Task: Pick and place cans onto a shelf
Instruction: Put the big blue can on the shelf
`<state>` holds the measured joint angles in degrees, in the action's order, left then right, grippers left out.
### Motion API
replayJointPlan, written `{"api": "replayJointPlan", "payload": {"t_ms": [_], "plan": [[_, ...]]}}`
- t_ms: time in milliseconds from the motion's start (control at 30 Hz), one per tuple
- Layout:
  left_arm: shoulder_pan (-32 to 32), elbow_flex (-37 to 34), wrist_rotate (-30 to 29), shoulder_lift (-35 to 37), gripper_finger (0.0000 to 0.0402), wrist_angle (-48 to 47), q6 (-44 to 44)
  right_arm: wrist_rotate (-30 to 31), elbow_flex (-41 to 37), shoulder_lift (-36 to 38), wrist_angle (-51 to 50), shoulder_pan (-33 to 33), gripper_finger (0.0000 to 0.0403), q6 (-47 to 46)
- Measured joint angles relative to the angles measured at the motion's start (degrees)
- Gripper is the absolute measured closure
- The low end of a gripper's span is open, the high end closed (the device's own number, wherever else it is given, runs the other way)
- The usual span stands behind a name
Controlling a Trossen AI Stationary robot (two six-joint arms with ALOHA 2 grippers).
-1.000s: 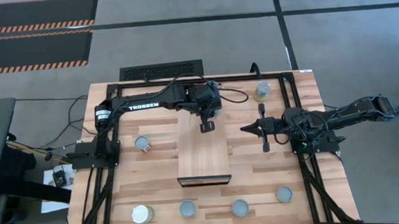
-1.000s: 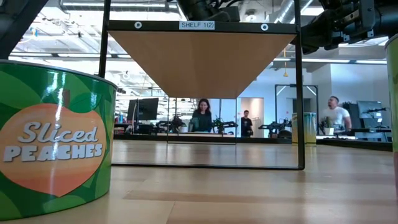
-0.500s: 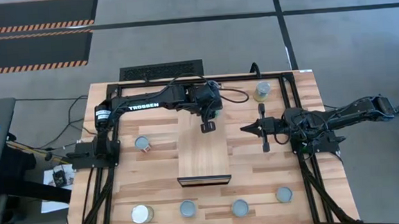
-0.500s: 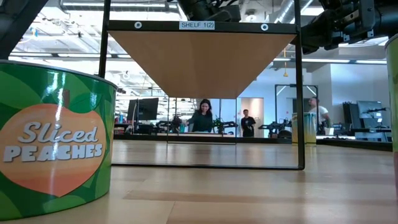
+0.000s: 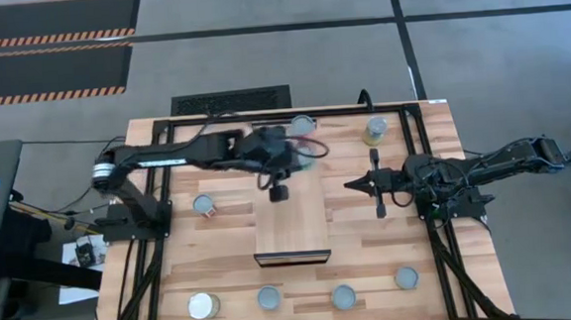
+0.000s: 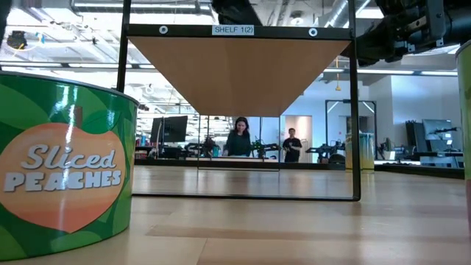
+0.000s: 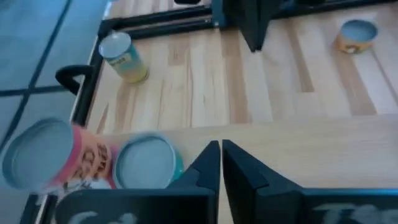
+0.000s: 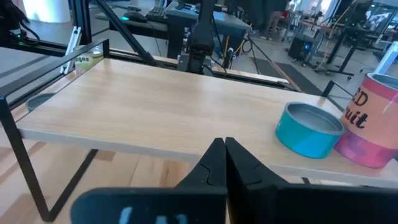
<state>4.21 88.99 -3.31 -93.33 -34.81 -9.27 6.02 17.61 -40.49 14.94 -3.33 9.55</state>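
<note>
The shelf [image 5: 291,219] is a light-wood plank raised on a black frame at the table's middle; it also shows from below in the low view [image 6: 239,70]. A pink-labelled can [image 7: 43,158] and a teal can [image 7: 146,163] stand on its far end; both show in the right wrist view [image 8: 370,121] [image 8: 308,130]. My left gripper [image 5: 278,192] is shut and empty above the shelf's left side, nearer than those cans. My right gripper [image 5: 352,185] is shut and empty, level, just right of the shelf.
A can [image 5: 205,205] stands on the table left of the shelf. Several cans [image 5: 268,298] stand along the near edge. A yellow-green can [image 5: 374,129] stands at the far right. A green peaches can [image 6: 62,162] fills the low view's left.
My left arm has swung toward the table's left; its gripper has gone a little left and nearer along the shelf. A can at the shelf's far end, covered by the arm before, now shows.
</note>
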Motion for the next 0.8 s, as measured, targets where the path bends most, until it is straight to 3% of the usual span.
{"api": "replayJointPlan", "payload": {"t_ms": [167,367,533,800], "plan": [[-0.46,-22.32,0.01,13.55,0.0395,16.28,4.97,0.76,0.0,0.02,0.1,0.1,0.0397,-0.41],[-1.95,-44.05,-0.08,30.01,0.0395,33.0,8.73,6.21,0.02,-0.8,-0.07,2.02,0.0397,-1.43],[-1.85,-57.42,-1.0,42.46,0.0395,43.75,9.05,13.27,0.0,-3.32,-0.7,5.14,0.0381,-5.77],[-0.44,-71.75,-2.39,57.24,0.0395,49.64,8.21,24.72,4.79,-7.66,-12.13,13.13,0.03,-12.73]]}}
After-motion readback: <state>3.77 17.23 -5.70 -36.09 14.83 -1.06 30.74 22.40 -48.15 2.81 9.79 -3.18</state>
